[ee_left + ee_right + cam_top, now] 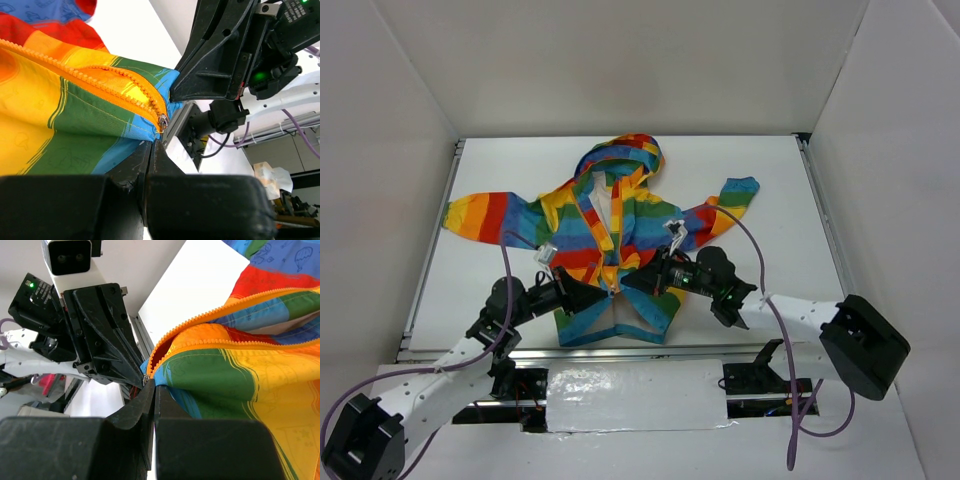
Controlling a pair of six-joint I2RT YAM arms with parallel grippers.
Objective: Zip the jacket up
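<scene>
The jacket (638,215) lies spread on the white worktop (770,190), hood at 12 o'clock, its orange zipper (125,82) gaping open. At the 6 o'clock hem, the left gripper (600,292), reaching from 8 o'clock, and the right gripper (632,280), from 4 o'clock, each pinch the blue edge at the zipper's foot.

The top camera looks down from above and behind the arm bases (760,378), wide enough for the whole table (770,200). Each wrist camera sights along its own fingers (132,165), very close to the jacket (60,125) hem (both share the zipper's lower end (161,121)).
</scene>
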